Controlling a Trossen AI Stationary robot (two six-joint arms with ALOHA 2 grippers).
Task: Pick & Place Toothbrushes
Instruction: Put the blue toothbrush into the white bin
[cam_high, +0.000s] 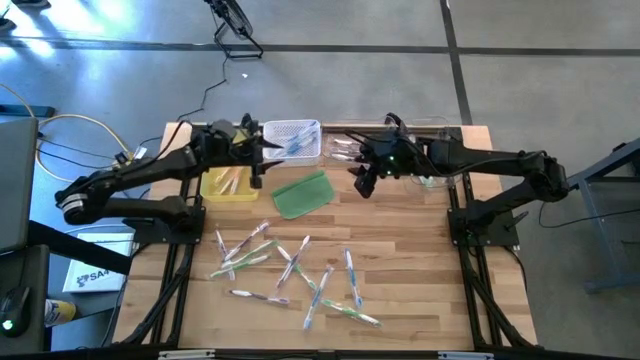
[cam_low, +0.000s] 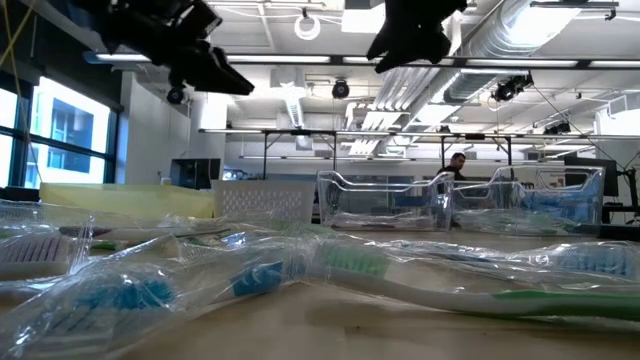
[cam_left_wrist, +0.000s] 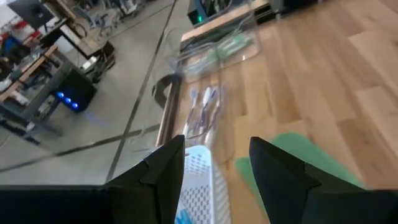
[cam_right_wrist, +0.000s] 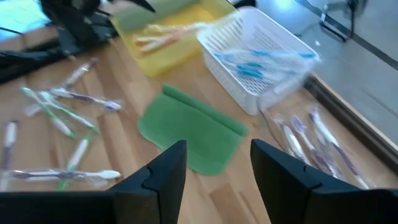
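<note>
Many toothbrushes (cam_high: 290, 272) lie scattered across the near half of the table (cam_high: 420, 270), most in clear wrappers; a few already sit in the white basket (cam_high: 292, 139). They look light, stiff and slick, best pinched mid-handle, across the stick. Left gripper (cam_high: 262, 152) hovers by the basket and right gripper (cam_high: 364, 180) beside the green pad (cam_high: 302, 193), both empty with fingers apart.

Low view: wrapped toothbrushes (cam_low: 330, 268) nearest lens blurred, cut off at left, right edges. Both dark arms cropped at top edge. Clear plastic trays' (cam_low: 385, 200) contents indistinct. Distant person (cam_low: 456, 165) too small for detail.
</note>
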